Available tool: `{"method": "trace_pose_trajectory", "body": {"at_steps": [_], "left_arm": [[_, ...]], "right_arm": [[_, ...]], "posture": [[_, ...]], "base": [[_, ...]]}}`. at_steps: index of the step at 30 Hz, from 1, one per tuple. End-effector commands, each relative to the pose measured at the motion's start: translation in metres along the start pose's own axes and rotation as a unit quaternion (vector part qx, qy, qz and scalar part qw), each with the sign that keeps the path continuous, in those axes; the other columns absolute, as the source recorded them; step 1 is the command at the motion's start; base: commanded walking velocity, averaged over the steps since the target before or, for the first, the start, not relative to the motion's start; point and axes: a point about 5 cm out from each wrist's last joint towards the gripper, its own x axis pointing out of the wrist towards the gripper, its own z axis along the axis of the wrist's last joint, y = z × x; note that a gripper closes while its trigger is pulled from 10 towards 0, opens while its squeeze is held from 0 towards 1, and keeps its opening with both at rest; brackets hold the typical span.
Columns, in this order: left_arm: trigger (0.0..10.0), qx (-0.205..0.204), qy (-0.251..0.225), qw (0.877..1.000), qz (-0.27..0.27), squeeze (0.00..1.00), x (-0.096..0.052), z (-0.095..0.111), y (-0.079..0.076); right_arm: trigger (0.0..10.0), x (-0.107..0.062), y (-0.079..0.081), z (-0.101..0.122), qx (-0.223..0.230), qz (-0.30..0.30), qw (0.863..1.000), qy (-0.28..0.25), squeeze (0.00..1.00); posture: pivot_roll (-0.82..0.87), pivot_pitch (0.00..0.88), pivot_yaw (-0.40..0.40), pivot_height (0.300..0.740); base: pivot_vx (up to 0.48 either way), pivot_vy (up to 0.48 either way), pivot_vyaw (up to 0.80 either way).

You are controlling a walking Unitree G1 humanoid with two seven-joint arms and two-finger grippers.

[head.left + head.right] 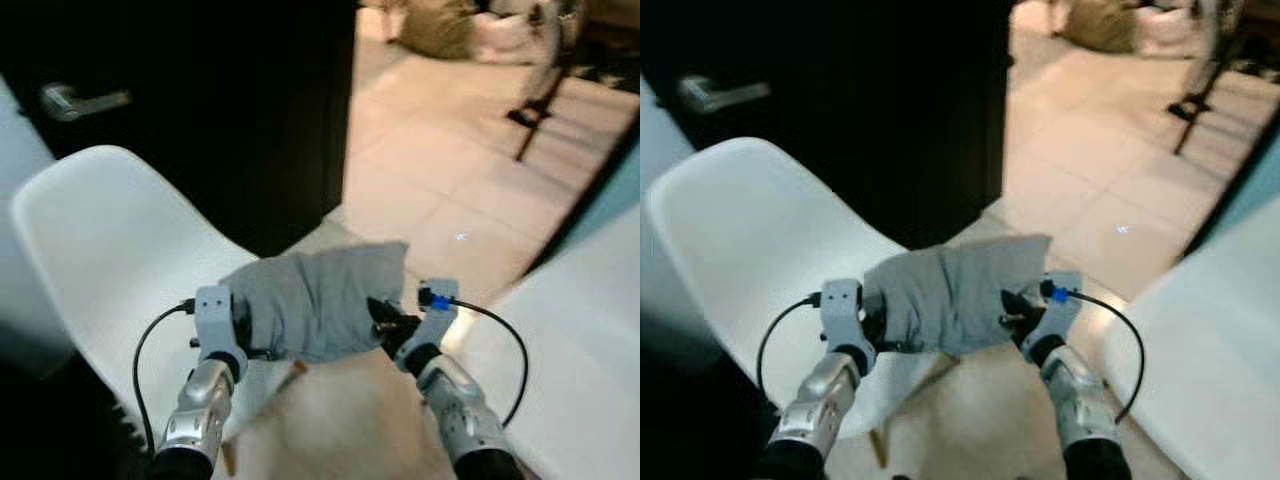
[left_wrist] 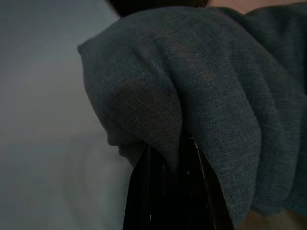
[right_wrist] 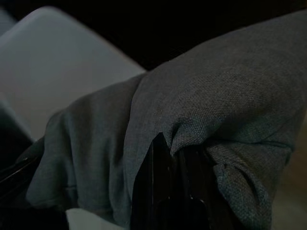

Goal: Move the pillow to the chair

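A grey fabric pillow [image 1: 318,298] hangs in the air between my two arms, over the front edge of a white moulded chair [image 1: 110,250]. My left gripper [image 1: 250,335] is shut on the pillow's left end, where the cloth folds over its black fingers [image 2: 163,191]. My right gripper [image 1: 382,318] is shut on the pillow's right end, and the fabric [image 3: 216,110] bunches around its fingers [image 3: 160,191]. The chair's seat lies to the left of and below the pillow.
A dark door [image 1: 200,100] with a metal handle [image 1: 80,100] stands behind the chair. A second white surface [image 1: 580,330] sits at the right. Pale tiled floor [image 1: 440,170] stretches ahead, with a stand's legs [image 1: 535,105] and soft bags [image 1: 440,30] far off.
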Motion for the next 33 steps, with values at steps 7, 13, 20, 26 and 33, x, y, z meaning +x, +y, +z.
{"method": "trace_pose_trajectory", "body": {"at_steps": [7,13,20,26,33], "left_arm": [[10.0,0.004,-0.008,0.998,-0.057,0.0,0.001,0.001,-0.027],[10.0,0.005,-0.011,0.998,-0.057,0.0,0.001,0.004,-0.025],[10.0,0.007,-0.013,0.998,-0.056,0.0,0.001,0.005,-0.024],[10.0,0.011,-0.015,0.998,-0.057,0.0,0.001,0.006,-0.025],[10.0,0.024,-0.02,0.997,-0.063,0.0,-0.001,0.007,-0.028]], "right_arm": [[10.0,0.002,0.016,-0.007,0.007,0.059,0.998,0.012,0.0],[10.0,0.002,0.018,-0.007,0.007,0.061,0.998,0.012,0.0],[10.0,0.003,0.019,-0.009,0.008,0.059,0.998,0.014,0.0],[10.0,0.003,0.015,-0.009,0.004,0.041,0.999,0.012,0.0],[10.0,0.004,0.006,-0.008,0.006,-0.006,1.0,0.011,0.0]], "posture": [[-0.05,0.153,0.043,0.74],[-0.05,0.155,0.043,0.74],[-0.04,0.159,0.043,0.74],[-0.05,0.161,0.044,0.74],[-0.05,0.162,0.046,0.74]], "base": [[0.0,0.0,0.77],[0.0,0.0,0.77],[0.0,0.0,0.77],[0.0,0.0,0.77],[0.0,-0.132,0.33]]}}
